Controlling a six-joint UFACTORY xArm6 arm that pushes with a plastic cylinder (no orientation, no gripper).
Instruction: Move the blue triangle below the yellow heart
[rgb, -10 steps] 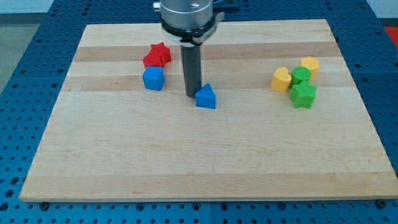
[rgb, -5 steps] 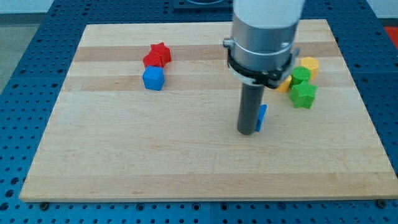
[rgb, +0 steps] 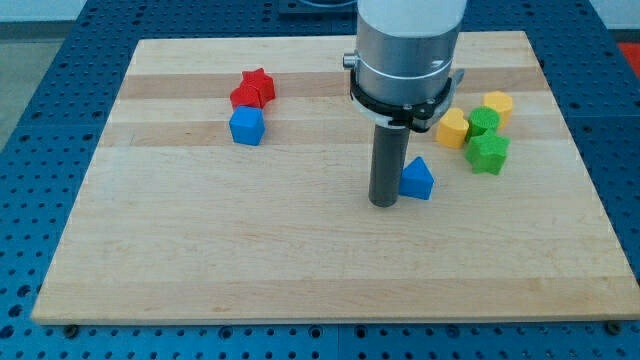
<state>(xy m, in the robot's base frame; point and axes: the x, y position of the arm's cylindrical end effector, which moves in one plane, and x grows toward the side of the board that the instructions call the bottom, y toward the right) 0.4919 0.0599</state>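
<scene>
**A:** Near the middle of the board, a little right of centre, we log item one: my tip (rgb: 384, 203), resting on the wood with the blue triangle (rgb: 417, 180) just to its right, touching or very nearly so. We carry no hand to list as spread, pressed or pinching; the arm ends in the plain rod.

**B:** Item two, the goal marker?

**A:** Yellow heart (rgb: 453, 128), in the right-hand cluster, with a green round block (rgb: 483, 122) and a yellow hexagon-like block (rgb: 497, 105) beyond it, and a green star (rgb: 488, 153) just to its right on the near side.

**B:** Progress entry, then.

**A:** We judge it well advanced, not closed. The triangle sits nearer to us than the heart, but to the heart's left, with bare wood between them. What is left, in our view, is a short push rightward so that it lies squarely under the heart, without nudging the green star.

**B:** Anything else on the board?

**A:** Far left group, well apart from the work: red star (rgb: 259, 83) against a red block (rgb: 244, 97), whose shape we cannot tell, and a blue cube (rgb: 246, 126) just in front of them.
</scene>
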